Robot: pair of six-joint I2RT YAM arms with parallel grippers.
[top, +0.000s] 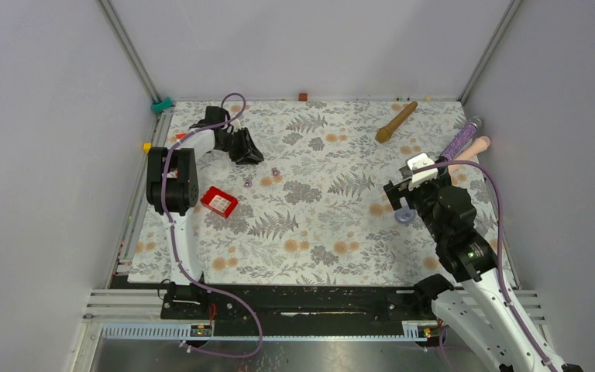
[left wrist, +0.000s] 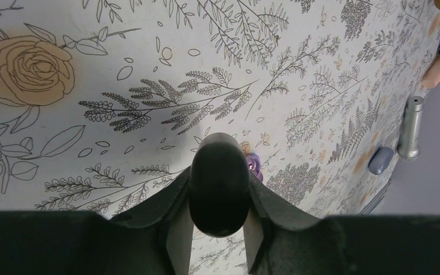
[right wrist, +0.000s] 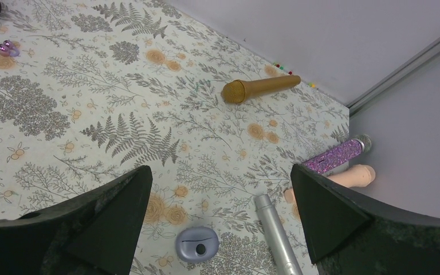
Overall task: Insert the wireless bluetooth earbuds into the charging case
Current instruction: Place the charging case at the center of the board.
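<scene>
My left gripper (left wrist: 220,172) is opening around a smooth black oval case (left wrist: 220,189) low over the floral cloth at the back left (top: 239,146). A pale purple earbud (left wrist: 255,164) lies just beyond its tip. The top view shows two pale purple earbuds (top: 276,170) (top: 246,183); one shows in the right wrist view (right wrist: 6,48). The black earbuds are out of view. My right gripper (right wrist: 219,172) is open and empty above a closed blue-grey charging case (right wrist: 197,243) at the right (top: 404,215).
A red tray (top: 219,201) sits near the left arm. A silver flashlight (right wrist: 272,232) lies beside the blue-grey case. A gold microphone (top: 397,122), a glittery purple one (top: 463,139) and a pink one (top: 474,149) lie at the back right.
</scene>
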